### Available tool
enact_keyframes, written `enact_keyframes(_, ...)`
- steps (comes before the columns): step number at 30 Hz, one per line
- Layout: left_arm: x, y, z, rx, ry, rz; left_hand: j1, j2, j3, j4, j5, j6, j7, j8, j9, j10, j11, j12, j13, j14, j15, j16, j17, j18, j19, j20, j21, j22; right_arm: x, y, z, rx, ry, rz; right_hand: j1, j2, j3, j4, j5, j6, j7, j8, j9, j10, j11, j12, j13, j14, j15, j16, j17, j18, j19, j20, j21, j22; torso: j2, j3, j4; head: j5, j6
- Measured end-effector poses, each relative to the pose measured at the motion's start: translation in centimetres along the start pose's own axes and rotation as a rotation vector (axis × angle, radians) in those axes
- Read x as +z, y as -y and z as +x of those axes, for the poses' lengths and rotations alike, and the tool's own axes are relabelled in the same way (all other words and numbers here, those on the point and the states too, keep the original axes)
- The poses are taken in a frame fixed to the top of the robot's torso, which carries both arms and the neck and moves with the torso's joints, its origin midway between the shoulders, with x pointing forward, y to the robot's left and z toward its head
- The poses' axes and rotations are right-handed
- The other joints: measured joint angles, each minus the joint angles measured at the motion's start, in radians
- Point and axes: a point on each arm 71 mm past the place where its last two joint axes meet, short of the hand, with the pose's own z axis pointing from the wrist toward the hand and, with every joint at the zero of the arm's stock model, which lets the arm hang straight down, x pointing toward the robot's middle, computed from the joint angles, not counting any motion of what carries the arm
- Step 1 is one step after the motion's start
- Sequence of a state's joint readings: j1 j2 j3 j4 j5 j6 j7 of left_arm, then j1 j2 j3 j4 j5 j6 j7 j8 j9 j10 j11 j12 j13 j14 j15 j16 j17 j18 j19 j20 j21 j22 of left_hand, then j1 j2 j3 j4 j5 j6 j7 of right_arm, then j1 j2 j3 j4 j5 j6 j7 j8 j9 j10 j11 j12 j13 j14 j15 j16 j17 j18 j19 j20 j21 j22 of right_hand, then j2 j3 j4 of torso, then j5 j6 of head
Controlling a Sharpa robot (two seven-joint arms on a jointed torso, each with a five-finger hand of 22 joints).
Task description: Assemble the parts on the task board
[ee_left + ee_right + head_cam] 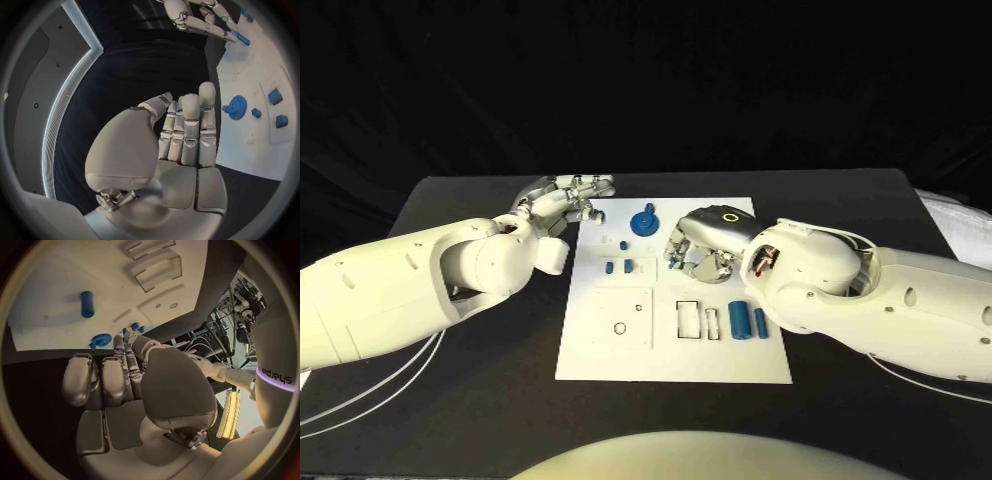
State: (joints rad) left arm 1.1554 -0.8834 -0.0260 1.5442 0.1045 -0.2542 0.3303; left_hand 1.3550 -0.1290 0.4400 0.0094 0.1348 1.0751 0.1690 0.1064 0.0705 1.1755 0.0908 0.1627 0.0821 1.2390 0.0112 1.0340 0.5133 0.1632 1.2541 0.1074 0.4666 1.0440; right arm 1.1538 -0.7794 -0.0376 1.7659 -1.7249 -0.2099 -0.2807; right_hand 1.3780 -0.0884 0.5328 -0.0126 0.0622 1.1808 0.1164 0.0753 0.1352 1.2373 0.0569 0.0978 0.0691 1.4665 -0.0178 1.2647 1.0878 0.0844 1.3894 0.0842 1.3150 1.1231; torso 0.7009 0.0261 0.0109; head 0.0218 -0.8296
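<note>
The task board [672, 340] lies flat in the middle of the black table [473, 410], its long side running away from the robot. The blue parts are spread over its far and right portions. A blue gear [645, 221] with a raised hub sits near the far edge. Small blue blocks [620, 267] sit just nearer, beside a square recessed panel [619, 318]. Two blue cylinders [750, 323] lie side by side near the right edge, next to a rectangular slot [691, 318]. The parts appear laid out singly and apart so that each can be picked without disturbing its neighbour; the recesses are judged to be their seats, not yet filled.

The right hand [701, 250] hovers over the right far part of the board, between the gear and the cylinders, palm turned down. In the head view a small blue piece [675, 262] shows at its fingertips. The right wrist view shows the fingers [119, 347] drawn together and pointing at the board, but whether they pinch that piece cannot be told. The pose suits a fine pick or placement from above.

The left hand [564, 202] rests off the board's far left corner, over the table. The left wrist view shows its fingers [190, 125] straight, side by side, holding nothing, with the thumb set apart. It is judged to be parked clear.
</note>
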Motion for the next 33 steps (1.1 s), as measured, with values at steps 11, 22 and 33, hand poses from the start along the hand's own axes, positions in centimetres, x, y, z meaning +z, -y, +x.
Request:
enact_keyframes(11, 0.1, -0.1, 0.4, -0.004, -0.011, -0.002, 0.0, 0.0, 0.0, 0.0, 0.0, 0.0, 0.0, 0.0, 0.0, 0.0, 0.0, 0.0, 0.0, 0.0, 0.0, 0.0, 0.0, 0.0, 0.0, 0.0, 0.0, 0.0, 0.9, -3.0, 3.3, 0.035, -0.068, -0.074, 0.0, 0.0, 0.003, -0.003, 0.006, -0.002, 0.001, -0.005, 0.0, 0.0, 0.0, -0.006, -0.003, 0.0, 0.0, 0.0, -0.002, 0.0, 0.0, 0.0, 0.0, -0.002, 0.001, -0.0013, -0.0001, 0.03, -0.017)
enact_keyframes(22, 0.0, -0.1, 0.7, -0.008, -0.022, -0.003, 0.0, 0.0, 0.0, 0.0, 0.0, -0.007, 0.0, 0.0, 0.0, 0.0, 0.0, 0.0, 0.0, 0.0, 0.0, 0.0, -0.001, 0.0, 0.0, 0.0, 0.0, 0.0, 1.5, -3.4, 5.3, 0.042, -0.111, -0.082, 0.0, 0.0, 0.003, -0.003, 0.006, -0.002, 0.001, -0.004, -0.001, -0.002, 0.002, -0.006, -0.003, 0.0, 0.0, 0.0, -0.002, 0.0, 0.0, 0.0, 0.0, -0.005, 0.001, -0.0008, -0.0008, 0.044, -0.027)
enact_keyframes(33, 0.0, -0.1, 0.8, -0.009, -0.026, -0.005, 0.0, 0.0, 0.0, 0.0, 0.0, -0.007, 0.0, 0.0, 0.0, 0.0, 0.0, 0.0, 0.0, 0.0, 0.001, 0.0, -0.001, 0.0, 0.0, 0.0, 0.0, 0.0, 2.1, -3.6, 5.4, 0.03, -0.104, -0.086, 0.0, 0.0, 0.003, -0.003, 0.006, -0.006, 0.001, -0.003, -0.001, -0.002, 0.002, -0.007, -0.003, 0.0, 0.0, 0.0, -0.002, 0.0, 0.0, 0.0, 0.0, -0.005, 0.001, 0.0004, -0.0007, 0.05, -0.032)
